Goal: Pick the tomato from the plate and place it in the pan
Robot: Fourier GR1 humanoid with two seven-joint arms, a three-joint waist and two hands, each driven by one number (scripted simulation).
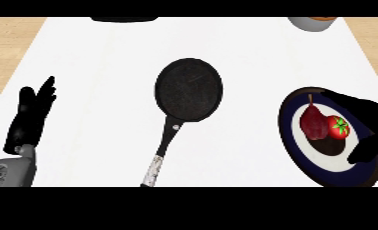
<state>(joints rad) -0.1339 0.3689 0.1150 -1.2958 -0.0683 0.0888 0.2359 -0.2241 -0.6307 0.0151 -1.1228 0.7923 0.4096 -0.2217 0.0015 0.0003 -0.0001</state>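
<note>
the tomato [339,127] sits on the plate [295,146], a dark-rimmed round plate with a white middle at the right side of the white counter [244,49]. just left of the tomato and touching it lies a dark red pear [314,121], its stem pointing up the view. the right hand [362,124] comes in from the right edge over the plate, its black fingers arching above the tomato and the thumb showing lower down by the plate's rim; the fingers are bent toward the fruit, but whether they have closed on it cannot be told. the pan [188,90], black and round, lies in the middle of the counter, well apart from the plate, its handle [162,151] running down toward the lower edge and ending in a silvery grip. the left hand [29,119] rests at the left edge of the counter, fingers straight and pointing up the view, holding nothing. at the top edge a dark object [124,19] and a grey bowl [314,23] are partly in view.
</note>
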